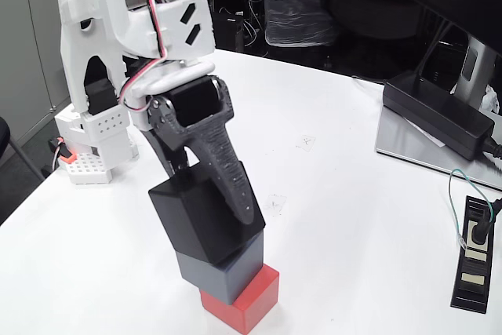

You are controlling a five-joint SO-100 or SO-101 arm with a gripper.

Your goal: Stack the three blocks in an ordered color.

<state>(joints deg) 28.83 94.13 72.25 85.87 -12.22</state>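
Three cubes in one stack at the near edge of a white table point(353, 194), low and centre in the fixed view. At the bottom, the red block point(245, 302), flat on the table. On it, the grey block point(223, 268), its edges turned a little off the red one's. On top, the black block point(200, 217), tilted, leaning toward the left of the view, not yet flat on the grey.

Clamped on the black block: the gripper point(216, 209), dark fingers reaching down from above, one long ribbed finger across the cube's right face, the other mostly hidden behind the cube. Above, the white arm point(129, 29), with red and white wires looping along it.

Step in hand, by the look of it: setting down the last cube, stack otherwise built. Next move probably calls for levelling the black block, lowering it square onto the grey, then parting the fingers gently and lifting straight up. Risk: a sideways nudge toppling the offset stack.

Farther out: a small white perforated block point(94, 154) with an orange part at the arm's base on the left; a long black power brick point(435, 111) at the right; a black socket strip point(474, 249) with a green cable nearer the right edge.
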